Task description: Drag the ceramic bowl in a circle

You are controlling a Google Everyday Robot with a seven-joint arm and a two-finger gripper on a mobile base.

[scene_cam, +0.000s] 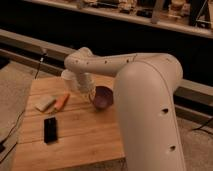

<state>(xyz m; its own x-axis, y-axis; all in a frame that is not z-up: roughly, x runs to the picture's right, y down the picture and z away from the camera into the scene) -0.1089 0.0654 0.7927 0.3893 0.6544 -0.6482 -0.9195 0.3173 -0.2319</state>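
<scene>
The ceramic bowl (104, 98), dark purple-maroon and glossy, is held tilted above the wooden table (80, 142), right of the middle. My gripper (92, 95) hangs from the white arm and is at the bowl's left rim, gripping it. The arm's large white body covers the bowl's right side and the table's right part.
A small white cup (67, 78) stands behind the gripper, partly hidden by the arm. An orange carrot (61, 101) and a pale sponge (45, 103) lie at the left. A black phone-like slab (50, 129) lies near the front left. A dark counter runs behind the table.
</scene>
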